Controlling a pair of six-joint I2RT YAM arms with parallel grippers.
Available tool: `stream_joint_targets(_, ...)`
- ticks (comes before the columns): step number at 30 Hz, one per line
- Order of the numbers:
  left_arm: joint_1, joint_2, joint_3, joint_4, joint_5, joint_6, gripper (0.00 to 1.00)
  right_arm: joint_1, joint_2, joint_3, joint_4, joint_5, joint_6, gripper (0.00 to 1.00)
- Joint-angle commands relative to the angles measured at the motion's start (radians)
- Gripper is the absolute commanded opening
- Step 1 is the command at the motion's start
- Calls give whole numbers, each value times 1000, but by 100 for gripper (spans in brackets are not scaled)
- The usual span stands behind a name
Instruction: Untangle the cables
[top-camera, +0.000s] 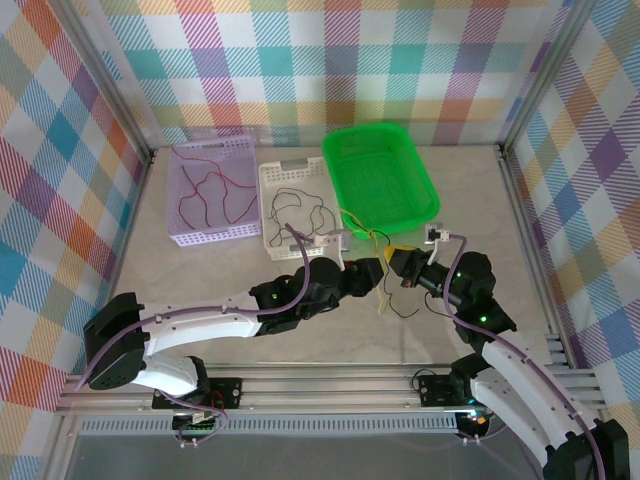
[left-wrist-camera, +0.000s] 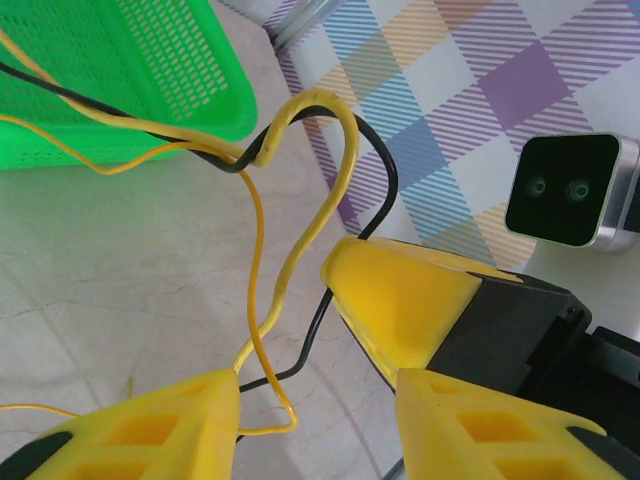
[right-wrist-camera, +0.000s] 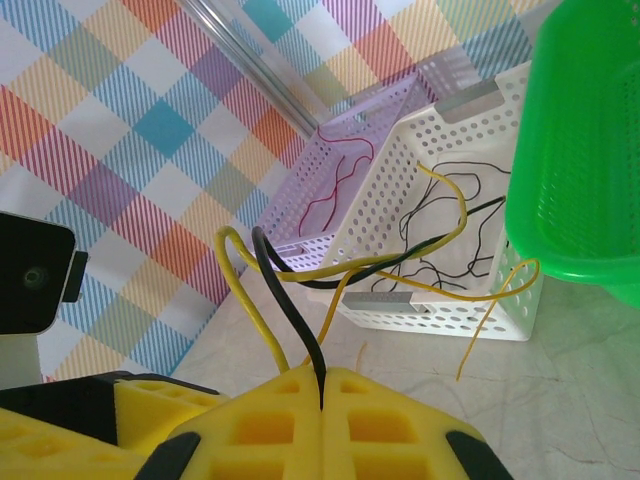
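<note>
Top view, hands: the left hand (top-camera: 380, 282) and right hand (top-camera: 397, 262) meet almost tip to tip over the table (top-camera: 200, 290).
Top view, cables: a yellow cable (top-camera: 358, 222) runs from the hands to the near rim of a green basket (top-camera: 385, 180). A black cable (top-camera: 405, 314) droops onto the table just below the hands.
Top view, surroundings: beyond the hands and to their left stand a white basket (top-camera: 290, 172) and a lilac basket (top-camera: 215, 150). A red cable (top-camera: 190, 195) lies in the lilac basket.
Left wrist view, grip: the fingers stand partly apart. Yellow and black strands hang in the gap, touching the left finger's inner edge, and nothing is pinched.
Left wrist view, obstruction: the right hand's yellow finger crowds in just ahead on the right, with its wrist camera (left-wrist-camera: 570, 190) above. The green basket sits ahead on the left.
Right wrist view, grip: the fingers are pressed together, clamping the black cable in the seam. The yellow cable dips behind the left finger, and it is unclear whether that one is gripped.
Right wrist view, ahead: both strands arch toward the white basket. The green basket overhangs at the right, the lilac basket sits behind, and a checked wall (right-wrist-camera: 120, 100) stands to the left.
</note>
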Motion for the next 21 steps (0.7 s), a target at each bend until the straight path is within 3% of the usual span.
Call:
stream_joint_targets(1,-7,16,31,26,-19,19,42,8,5,-4,57,-26,0,0)
stream_joint_targets(9,-6,29,25,27,-5,15,31,10,-2,-4,52,-21,-2,0)
stream_joint_targets(16,-4,-22,-1,-4,-35,21,0,11,-5,-4,46,-16,-1,0)
stream_joint_targets(21,-5,-121,-53,-57,-82,24,0,11,-10,-1,20,17,-4,0)
